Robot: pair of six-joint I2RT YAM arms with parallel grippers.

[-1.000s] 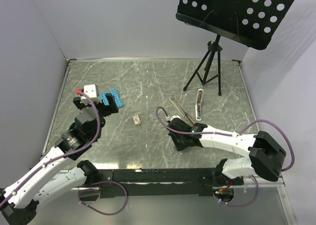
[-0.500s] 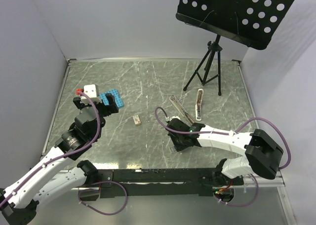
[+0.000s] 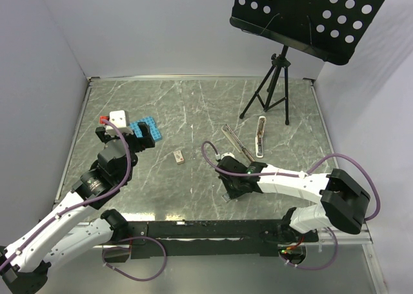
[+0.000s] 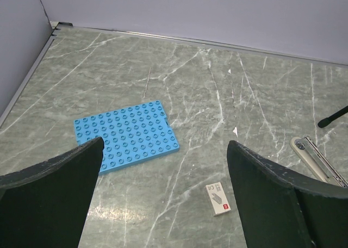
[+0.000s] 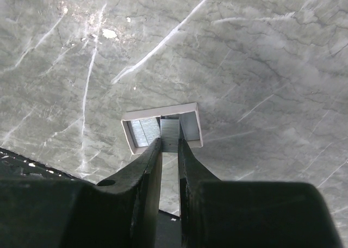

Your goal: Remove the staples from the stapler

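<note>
Right tool [image 5: 169, 142] low over the desk [image 3: 193, 107], near-front centre. Jaws almost closed, pinching a silvery staple strip [image 5: 170, 132] that sits in a small white tray [image 5: 190, 129]. More staples in the tray's left half.

Stapler [image 3: 261, 136] lies flat on the desk, right of centre, beyond the right tool and apart from it, near a tripod [image 3: 271, 91] foot. Brownish inside faces up. Thin metal rail [image 3: 233, 139] lies just left of it, angled.

Left tool [image 4: 164, 144] spread wide, holding nothing, raised above a blue studded plate [image 4: 125, 135] at the left. Small white block [image 4: 219, 199] sits between the plate and the rail.
</note>
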